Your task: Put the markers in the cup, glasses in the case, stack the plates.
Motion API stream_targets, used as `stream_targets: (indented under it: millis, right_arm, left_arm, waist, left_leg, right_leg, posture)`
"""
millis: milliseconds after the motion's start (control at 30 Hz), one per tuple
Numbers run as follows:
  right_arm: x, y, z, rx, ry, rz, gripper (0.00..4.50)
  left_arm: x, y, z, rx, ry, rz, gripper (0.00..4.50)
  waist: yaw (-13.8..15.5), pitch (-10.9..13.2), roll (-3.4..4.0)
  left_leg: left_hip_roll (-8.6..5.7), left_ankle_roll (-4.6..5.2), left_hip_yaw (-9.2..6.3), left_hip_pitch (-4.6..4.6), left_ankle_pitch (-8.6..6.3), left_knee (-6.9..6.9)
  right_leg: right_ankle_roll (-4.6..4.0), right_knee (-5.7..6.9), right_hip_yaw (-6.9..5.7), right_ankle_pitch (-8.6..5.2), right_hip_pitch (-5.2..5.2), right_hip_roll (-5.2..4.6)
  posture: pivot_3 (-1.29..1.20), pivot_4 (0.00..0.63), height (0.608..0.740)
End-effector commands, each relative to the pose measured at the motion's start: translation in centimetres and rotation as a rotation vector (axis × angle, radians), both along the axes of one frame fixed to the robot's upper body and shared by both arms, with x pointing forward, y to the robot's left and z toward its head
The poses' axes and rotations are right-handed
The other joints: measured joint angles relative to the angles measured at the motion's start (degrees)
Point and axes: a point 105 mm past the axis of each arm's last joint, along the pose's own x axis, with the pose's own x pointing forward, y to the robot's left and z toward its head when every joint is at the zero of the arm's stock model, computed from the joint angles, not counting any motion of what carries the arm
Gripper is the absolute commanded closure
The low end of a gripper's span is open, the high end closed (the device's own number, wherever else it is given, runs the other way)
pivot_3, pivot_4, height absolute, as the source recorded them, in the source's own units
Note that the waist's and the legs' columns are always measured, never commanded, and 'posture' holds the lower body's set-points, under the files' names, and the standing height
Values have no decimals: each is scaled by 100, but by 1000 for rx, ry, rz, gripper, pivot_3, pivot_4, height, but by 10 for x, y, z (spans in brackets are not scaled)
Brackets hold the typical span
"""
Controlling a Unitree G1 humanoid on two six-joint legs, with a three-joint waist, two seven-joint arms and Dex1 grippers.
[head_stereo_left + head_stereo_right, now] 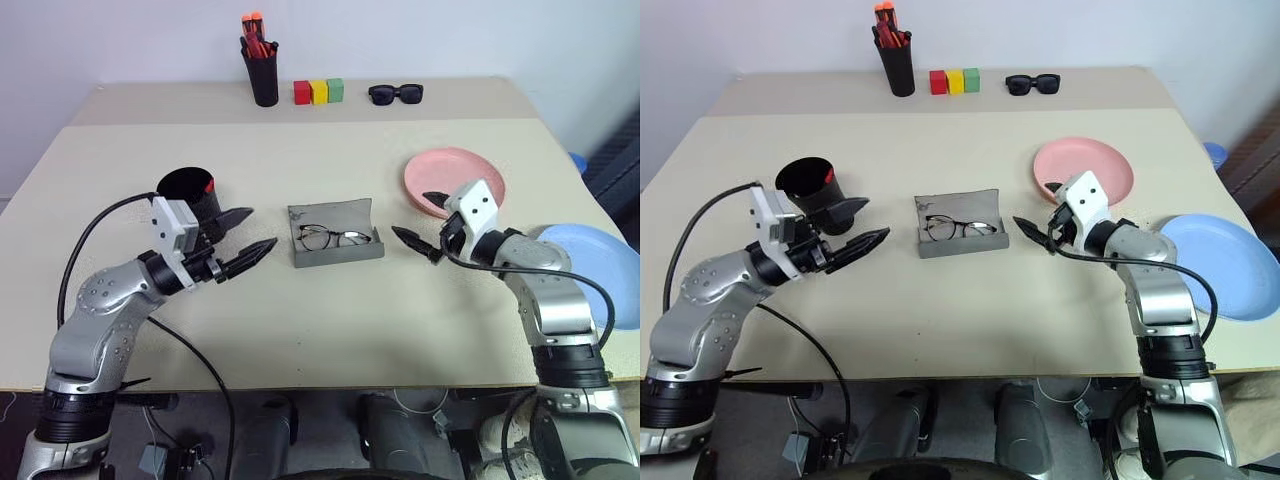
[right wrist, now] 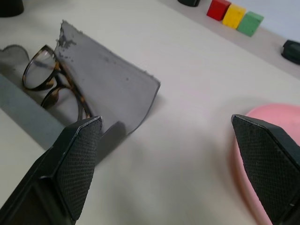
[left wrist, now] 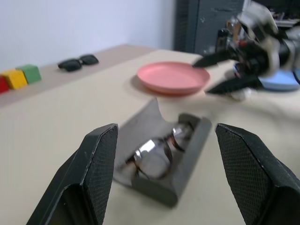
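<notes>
You see the grey case (image 1: 336, 240) lying open at the centre of the table (image 1: 300, 330), lid raised toward the far side. The glasses (image 1: 332, 238) sit inside it, lenses upward and both rims within the shell.

Left gripper (image 1: 252, 236): the fingers are spread, with nothing between them. It hovers above the table just left of the case, pointing toward it. In the left wrist view the case and glasses lie between and beyond the two fingers (image 3: 96, 173).

Right gripper (image 1: 425, 222): the fingers are spread wide and empty. It hovers just right of the case, pointing toward it, with the near edge of the pink plate (image 1: 455, 178) directly behind it. In the right wrist view one finger (image 2: 77, 164) stands near the case lid and the other over the pink plate's rim.

The black cup (image 1: 188, 196) stands just behind the left gripper, partly hidden by the wrist. A red tip (image 1: 208, 185) shows at its rim; you cannot tell how many markers are inside.

The blue plate (image 1: 598, 262) lies at the right edge of the table, well apart from the pink plate; the two are not stacked.

Along the far edge you see a black pen holder (image 1: 262, 70) with orange-red pens, three coloured blocks (image 1: 318, 92) in red, yellow and green, and black sunglasses (image 1: 396, 94).
</notes>
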Motion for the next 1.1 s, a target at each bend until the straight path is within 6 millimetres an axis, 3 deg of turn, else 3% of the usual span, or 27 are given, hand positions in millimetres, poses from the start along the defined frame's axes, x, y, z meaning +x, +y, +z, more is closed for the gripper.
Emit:
stream_targets:
  millis: [33,67,133,300,333,500,567,700,900,1100]
  right_arm:
    - [-5,7,11,17,-55,6,27]
    - [-5,7,9,18,-52,0,0]
    - [-6,5,6,20,-46,-13,0]
    - [-11,-1,-2,9,-30,-36,0]
    - [-12,-1,-4,9,-27,-42,0]
    - [-14,3,-5,25,-28,-50,0]
    - [-14,5,-4,38,-35,-57,0]
    - [-15,8,-3,49,-46,-71,0]
    - [-17,10,-1,63,-56,-88,0]
    - [-16,14,-1,80,-60,-92,0]
  left_arm:
    - [-4,-7,11,-4,-36,-41,1091]
    - [-3,-8,12,-2,-33,-48,1506]
    - [-4,-9,11,2,-12,-78,1845]
    - [-1,-3,11,17,2,-98,4277]
    - [2,-2,11,22,-1,-85,4400]
    - [20,-7,18,44,-31,-11,4400]
    - [37,-14,13,121,10,56,4400]
    - [57,-30,20,198,-6,102,4400]
    - [93,-38,22,399,36,254,4400]
    - [116,-68,48,459,-48,208,4400]
  waist:
    - [4,0,0]
    - [4,0,0]
    - [10,0,0]
    - [12,0,0]
    - [11,0,0]
    - [14,0,0]
    - [23,0,-1]
    - [21,-1,-2]
    - [2,0,-3]
    - [17,1,-5]
  left_leg:
    - [0,0,0,0,0,0]
    - [0,0,0,0,0,0]
    - [0,0,0,0,0,1]
    - [0,0,0,0,0,1]
    - [-1,0,0,0,0,2]
    - [0,0,-1,3,0,4]
    - [-1,0,-3,2,0,5]
    - [-5,0,-10,7,0,13]
    - [-5,1,-14,7,0,9]
    - [-6,0,-14,6,0,11]
  right_leg:
    - [0,0,0,0,0,0]
    - [0,0,0,0,0,0]
    - [0,0,0,0,1,0]
    - [0,-1,-1,0,3,0]
    - [0,-1,-1,0,4,0]
    - [0,-1,-1,0,6,1]
    - [0,-1,-2,0,9,1]
    - [7,-6,-6,1,23,2]
    - [13,-4,-8,3,21,5]
    - [15,-5,-9,3,22,5]
  posture:
    - [0,150,740]
    - [0,150,740]
    - [0,150,740]
    - [0,150,740]
    - [0,150,740]
    - [0,150,740]
    - [0,150,740]
    - [0,150,740]
    - [0,150,740]
    - [0,150,740]
